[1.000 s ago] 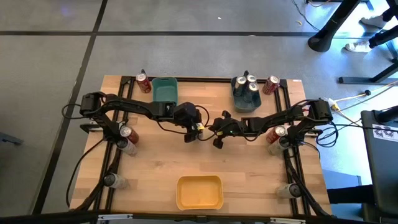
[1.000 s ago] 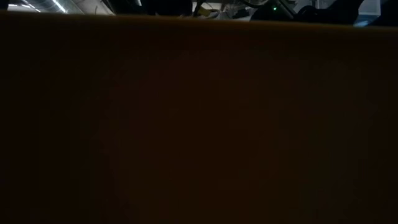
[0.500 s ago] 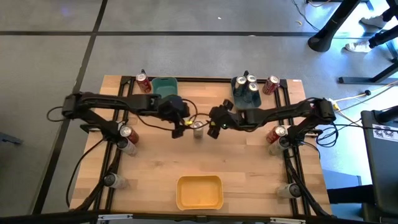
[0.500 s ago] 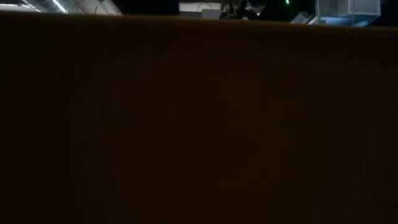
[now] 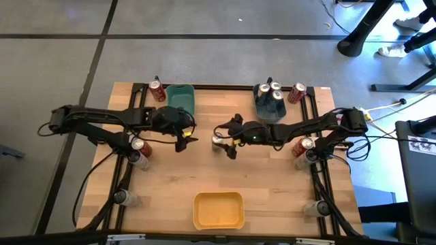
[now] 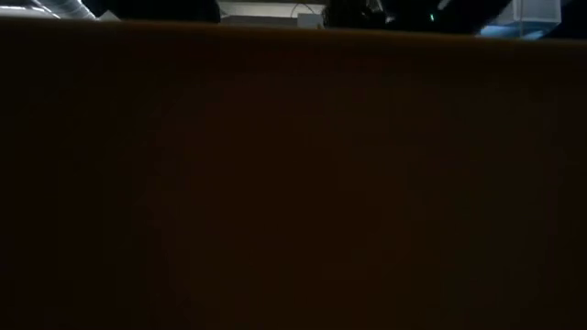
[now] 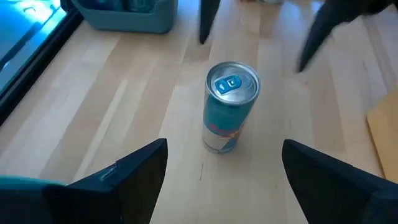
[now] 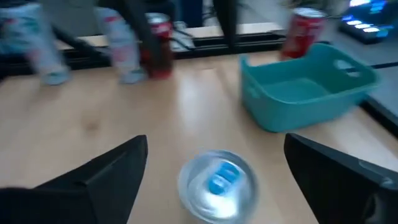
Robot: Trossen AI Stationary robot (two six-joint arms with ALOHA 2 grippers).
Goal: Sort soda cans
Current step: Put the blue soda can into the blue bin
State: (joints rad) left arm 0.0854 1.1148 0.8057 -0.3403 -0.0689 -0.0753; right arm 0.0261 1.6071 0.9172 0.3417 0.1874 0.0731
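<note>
A: Report the large items first.

B: Wooden table fills the centre of the high view. Yellow bin at lower centre, teal bin at upper left of the table, grey bin at upper right holding several cans.

A: The arms?

B: Left gripper sits left of centre, fingers spread wide, holding nothing. Right gripper sits at centre, fingers also spread wide, one on either side of a can, not clamped on it.

A: Which can?

B: The silver-blue can, upright on the table at mid-frame, just beside the right gripper and apart from the left one.

A: Other cans?

B: Red cans by the teal bin at upper left, another by the grey bin at upper right, and one at each side rail.
</note>
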